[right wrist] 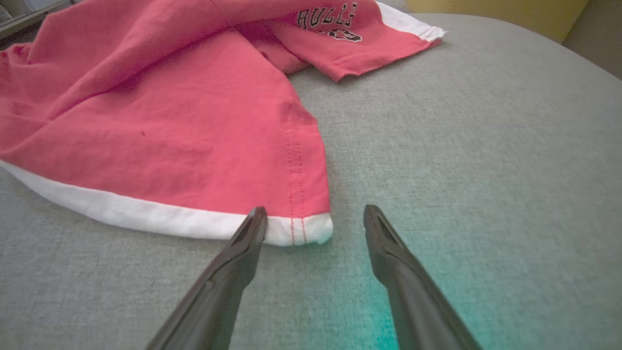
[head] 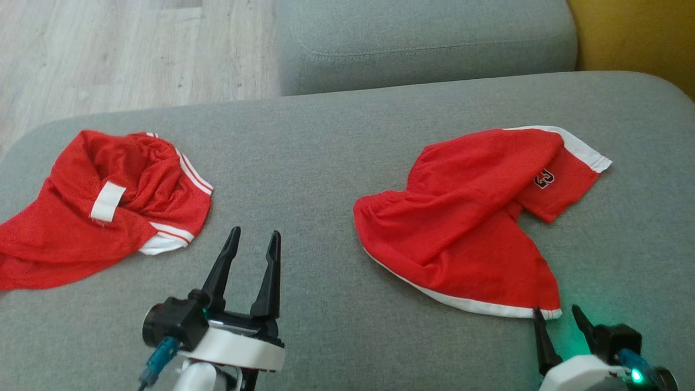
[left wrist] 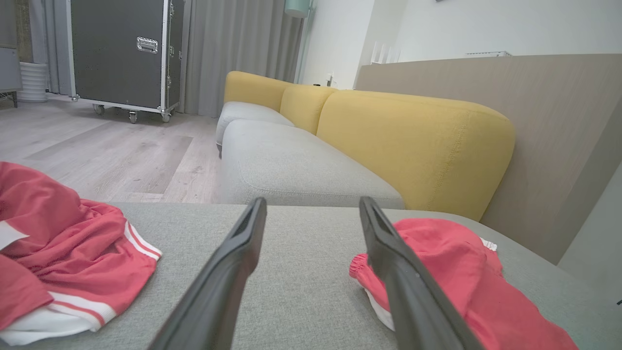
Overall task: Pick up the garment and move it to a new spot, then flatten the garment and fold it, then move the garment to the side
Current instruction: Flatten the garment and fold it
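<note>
Both of my grippers stand with jaws spread wide and hold nothing. My right gripper points at the near corner of the shorts. Their white hem ends between my two right fingers, closer to the one on the wrist view's right. The other fingertip overlaps the hem, but I cannot tell whether it touches cloth. A green glow falls on the grey seat just beneath these jaws. Ahead of them and to their left, the red shorts lie loosely lapped over themselves. The far leg, bearing a black-and-white lettered patch, is spread flat beyond the main fold. My left gripper points across bare seat, in the gap between two red pieces. Ahead and to the right of its jaws lies the gathered waistband of the shorts, near the right finger in the left wrist view. Ahead and to the left of these jaws is a crumpled garment, red with white stripes and a white tab. It lies well apart from the shorts. Beyond both fingertips a second grey cushion adjoins the seat, backed by yellow cushions. Past these are a pale wooden floor, a dark wheeled case and grey curtains.
</note>
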Tool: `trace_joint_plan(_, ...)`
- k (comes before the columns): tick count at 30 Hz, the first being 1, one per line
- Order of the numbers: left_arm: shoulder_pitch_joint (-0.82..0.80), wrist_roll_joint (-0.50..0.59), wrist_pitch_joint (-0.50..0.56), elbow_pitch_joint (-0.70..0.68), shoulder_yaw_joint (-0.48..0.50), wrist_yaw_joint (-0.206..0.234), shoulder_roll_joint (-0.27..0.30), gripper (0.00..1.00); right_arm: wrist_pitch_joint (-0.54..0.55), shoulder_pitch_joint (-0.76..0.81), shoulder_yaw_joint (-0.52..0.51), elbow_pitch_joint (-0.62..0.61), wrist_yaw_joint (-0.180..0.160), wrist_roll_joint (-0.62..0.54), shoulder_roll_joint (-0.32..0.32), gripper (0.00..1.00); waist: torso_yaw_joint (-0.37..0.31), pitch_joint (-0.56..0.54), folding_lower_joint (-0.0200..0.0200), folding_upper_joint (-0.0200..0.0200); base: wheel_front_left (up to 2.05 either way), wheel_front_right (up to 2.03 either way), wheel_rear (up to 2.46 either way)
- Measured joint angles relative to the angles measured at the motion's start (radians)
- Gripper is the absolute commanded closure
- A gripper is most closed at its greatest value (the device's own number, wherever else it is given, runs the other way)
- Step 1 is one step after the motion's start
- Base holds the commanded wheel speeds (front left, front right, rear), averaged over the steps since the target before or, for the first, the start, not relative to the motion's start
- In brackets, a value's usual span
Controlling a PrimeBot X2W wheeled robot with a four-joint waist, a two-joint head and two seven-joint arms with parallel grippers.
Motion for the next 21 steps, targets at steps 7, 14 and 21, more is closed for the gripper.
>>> trace_joint_plan(7, -0.002, 0.0, 0.0, 0.0, -0.011, 0.0, 0.0, 0.0, 0.012, -0.05, 0.015, 0.061, 0.0, -0.006, 0.0, 0.0, 0.008, 0.016, 0.0, 0.0, 0.0, 0.0, 0.0)
trace_joint_plan(14, -0.022, 0.0, 0.0, -0.001, -0.013, -0.001, 0.0, 0.0, 0.023, -0.085, 0.019, 0.094, 0.0, 0.01, -0.001, 0.0, 0.016, 0.041, 0.0001, 0.0, 0.0, 0.0, 0.0)
trace_joint_plan(21, -0.027, 0.0, 0.0, 0.0, -0.012, -0.001, 0.0, 0.0, 0.023, -0.099, 0.022, 0.102, 0.0, 0.002, -0.001, 1.0, 0.015, 0.039, 0.0, 0.0, 0.0, 0.0, 0.0)
